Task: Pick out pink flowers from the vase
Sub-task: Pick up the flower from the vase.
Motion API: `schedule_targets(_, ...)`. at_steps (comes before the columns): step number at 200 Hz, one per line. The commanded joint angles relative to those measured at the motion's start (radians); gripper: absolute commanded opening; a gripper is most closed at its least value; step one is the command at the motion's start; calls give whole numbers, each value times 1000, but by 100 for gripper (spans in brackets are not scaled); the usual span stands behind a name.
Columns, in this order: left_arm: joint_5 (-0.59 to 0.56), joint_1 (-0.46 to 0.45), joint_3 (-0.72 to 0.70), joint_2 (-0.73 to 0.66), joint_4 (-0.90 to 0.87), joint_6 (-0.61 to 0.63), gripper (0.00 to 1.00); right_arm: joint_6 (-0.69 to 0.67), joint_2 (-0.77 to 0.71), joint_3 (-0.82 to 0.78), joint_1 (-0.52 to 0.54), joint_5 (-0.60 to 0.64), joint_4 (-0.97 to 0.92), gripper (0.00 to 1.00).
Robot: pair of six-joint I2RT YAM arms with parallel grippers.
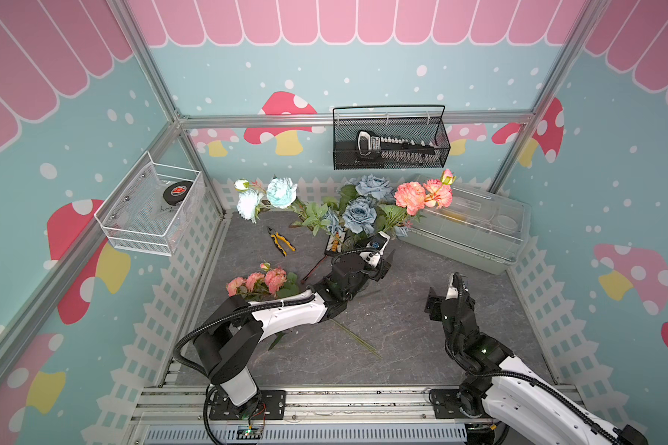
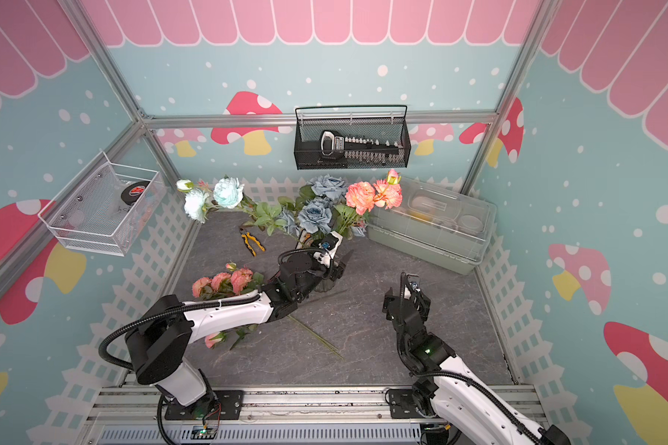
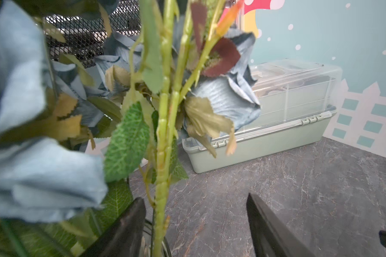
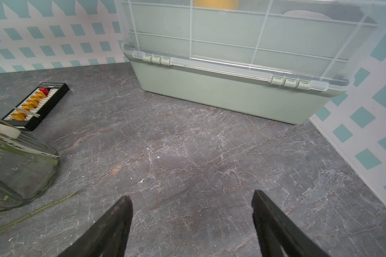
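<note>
Coral-pink flowers (image 1: 421, 194) (image 2: 371, 194) lean to the back right from the bunch in the vase. A second pink spray (image 1: 259, 281) (image 2: 224, 281) lies on the table by my left arm. That arm hides most of the clear glass vase (image 4: 16, 169); only its rim (image 3: 163, 247) shows in the left wrist view. My left gripper (image 3: 196, 211) (image 1: 386, 262) is open just above the rim. A green stem (image 3: 162, 178) rises between its jaws, close to one finger and not clamped. My right gripper (image 4: 192, 211) (image 1: 457, 281) is open over bare table, right of the vase.
Grey-blue roses (image 1: 359, 215) and pale aqua blooms (image 1: 278, 192) share the vase. A green lidded box (image 1: 467, 223) stands back right. Pliers (image 1: 281, 240) and a black connector strip (image 4: 35, 104) lie back left of the vase. Mesh baskets (image 1: 390, 142) (image 1: 151, 204) hang on the walls.
</note>
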Motion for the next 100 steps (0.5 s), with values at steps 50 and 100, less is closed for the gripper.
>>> schedule_targets(50,7,20,73,23,0,28,45,1,10,-12,-6,-14,19,81)
schedule_targets(100,11,20,58,-18,10,39,27,2,16,-12,-7,-18,21,81)
